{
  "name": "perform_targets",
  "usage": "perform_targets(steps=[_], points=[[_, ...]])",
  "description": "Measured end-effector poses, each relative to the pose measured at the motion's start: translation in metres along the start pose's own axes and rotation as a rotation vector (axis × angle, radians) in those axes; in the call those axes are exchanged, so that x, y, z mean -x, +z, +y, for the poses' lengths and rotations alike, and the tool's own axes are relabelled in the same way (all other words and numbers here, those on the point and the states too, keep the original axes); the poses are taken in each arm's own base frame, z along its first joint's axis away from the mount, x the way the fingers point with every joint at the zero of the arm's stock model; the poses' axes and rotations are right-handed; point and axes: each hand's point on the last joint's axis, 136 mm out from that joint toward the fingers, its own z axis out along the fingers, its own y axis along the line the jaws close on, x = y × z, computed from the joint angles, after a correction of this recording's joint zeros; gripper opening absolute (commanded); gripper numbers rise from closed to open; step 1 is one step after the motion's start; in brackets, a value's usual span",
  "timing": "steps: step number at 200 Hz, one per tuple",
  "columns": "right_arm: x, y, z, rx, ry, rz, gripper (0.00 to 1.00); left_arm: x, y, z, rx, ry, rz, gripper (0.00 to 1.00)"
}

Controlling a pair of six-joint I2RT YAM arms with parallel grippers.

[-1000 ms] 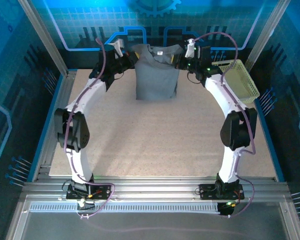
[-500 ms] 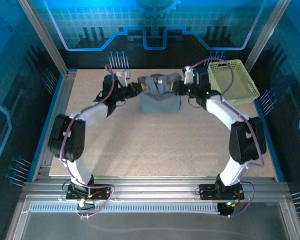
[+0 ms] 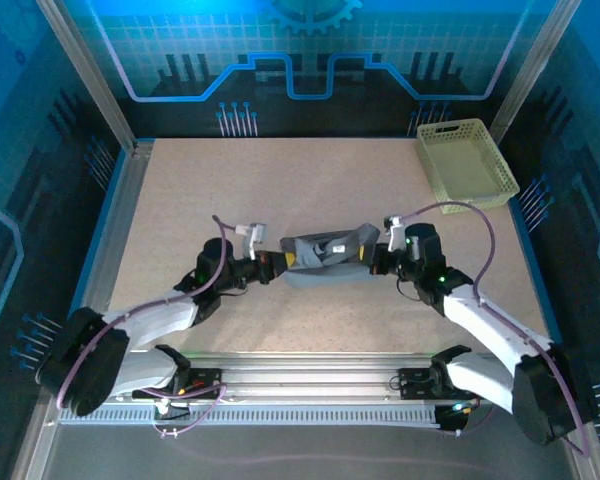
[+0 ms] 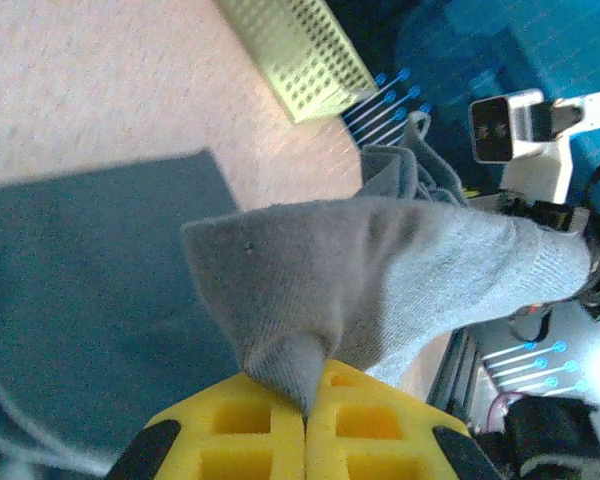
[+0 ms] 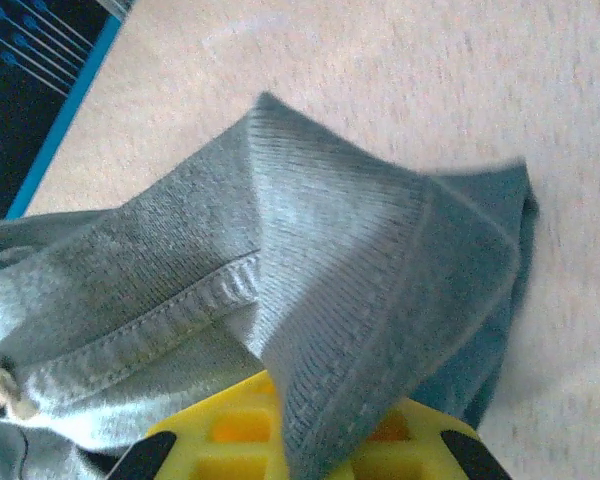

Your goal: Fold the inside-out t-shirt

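Slate-grey cloth, the inside-out t-shirt [image 3: 325, 258], sits bunched into a short band in the lower centre of the top view. Its long axis runs left to right across the frame, and a small white label shows near its middle. At its left end the left gripper [image 3: 277, 263] is pinched tight on a peak of fabric. The left wrist view shows the yellow pads [image 4: 250, 425] pressed together with the cloth caught between them. At its right end the right gripper [image 3: 373, 262] is likewise clamped on a ribbed, hemmed fold. Part of the shirt lies flat on the speckled table [image 3: 280, 190] beneath the raised edge.

In the upper right corner stands the pale yellow-green basket [image 3: 450, 125], well apart from the shirt, its mesh floor showing all across.

A second ago the shirt hung tall at the far end of the table, near the basket, with both arms stretched out. It has since come down and toward the bottom of the frame, and the arms now lie low.
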Motion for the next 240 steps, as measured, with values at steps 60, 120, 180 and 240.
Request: perform_targets(steps=[60, 120, 180, 240], points=[[-0.005, 0.005, -0.002, -0.063, 0.04, 0.064, 0.0, -0.007, -0.003, 0.028, 0.201, -0.082, -0.003, 0.0], [0.04, 0.044, -0.009, -0.19, 0.044, 0.115, 0.0, 0.037, 0.029, 0.054, 0.399, -0.115, -0.04, 0.0], [0.028, 0.082, -0.038, -0.307, 0.054, 0.234, 0.0, 0.021, 0.044, 0.109, 0.589, -0.225, 0.026, 0.0], [0.029, 0.098, -0.048, -0.347, 0.022, 0.268, 0.34, 0.018, 0.049, 0.129, 0.638, -0.301, 0.03, 0.33]])
